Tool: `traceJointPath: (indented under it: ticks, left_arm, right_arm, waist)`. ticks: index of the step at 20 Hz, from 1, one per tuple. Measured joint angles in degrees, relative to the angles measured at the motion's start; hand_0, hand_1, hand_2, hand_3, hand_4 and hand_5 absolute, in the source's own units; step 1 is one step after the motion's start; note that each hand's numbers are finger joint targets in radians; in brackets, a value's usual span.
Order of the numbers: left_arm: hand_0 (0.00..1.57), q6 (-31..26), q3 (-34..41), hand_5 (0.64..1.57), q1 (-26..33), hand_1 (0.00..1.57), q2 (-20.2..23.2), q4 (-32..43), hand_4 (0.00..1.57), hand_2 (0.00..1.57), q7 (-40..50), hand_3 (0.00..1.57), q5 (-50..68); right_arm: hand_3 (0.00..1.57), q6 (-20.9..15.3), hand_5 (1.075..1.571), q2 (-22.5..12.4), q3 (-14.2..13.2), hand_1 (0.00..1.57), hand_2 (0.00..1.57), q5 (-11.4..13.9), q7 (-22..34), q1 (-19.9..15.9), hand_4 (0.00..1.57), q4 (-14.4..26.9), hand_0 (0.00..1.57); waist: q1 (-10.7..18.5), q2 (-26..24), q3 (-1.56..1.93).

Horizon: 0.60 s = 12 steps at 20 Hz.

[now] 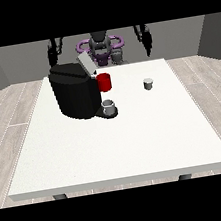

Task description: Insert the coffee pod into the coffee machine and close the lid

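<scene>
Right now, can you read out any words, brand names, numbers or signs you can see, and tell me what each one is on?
No readable text anywhere.
Coffee machine: plain black body, no brand or label showing.
Coffee pod: no marking visible.
Red part beside the machine: no marking.
Cup on the machine's base: no marking.
Table: bare white, no signs.

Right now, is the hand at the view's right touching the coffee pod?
Apart. The front view shows the hand at the view's right raised near the robot's body, with bare white table between it and the small grey coffee pod.
</scene>
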Motion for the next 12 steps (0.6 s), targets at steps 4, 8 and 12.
traceJointPath:
  ticks: [4, 8, 12]
  left_arm:
    - [0.00, -3.2, 0.3, 1.571, -0.1, 0.00, 2.6, 2.3, 0.00, 0.00, -4.0, 0.00, -1.1]
    - [0.00, -7.3, -0.7, 1.571, 0.0, 0.00, 7.7, 1.4, 0.00, 0.00, -6.6, 0.00, -3.9]
    - [0.00, -9.4, 0.4, 1.571, -0.8, 0.00, 12.1, 4.6, 0.00, 0.00, -10.5, 0.00, -6.8]
  right_arm:
    - [0.00, -0.2, 1.571, 0.8, 0.1, 0.00, 0.00, 0.5, -0.8, -1.2, 0.00, 0.9, 0.00]
    - [0.00, -3.5, 1.571, 1.2, -1.1, 0.00, 0.00, 2.6, -2.2, -2.3, 0.00, 2.0, 0.00]
    - [0.00, -7.6, 1.571, 2.3, 0.3, 0.00, 0.00, 6.6, -2.0, -2.5, 0.00, 0.3, 0.00]
  waist:
    - [0.1, 0.2, 0.48]
    - [0.8, -0.1, 0.65]
    - [-1.1, 0.4, 0.70]
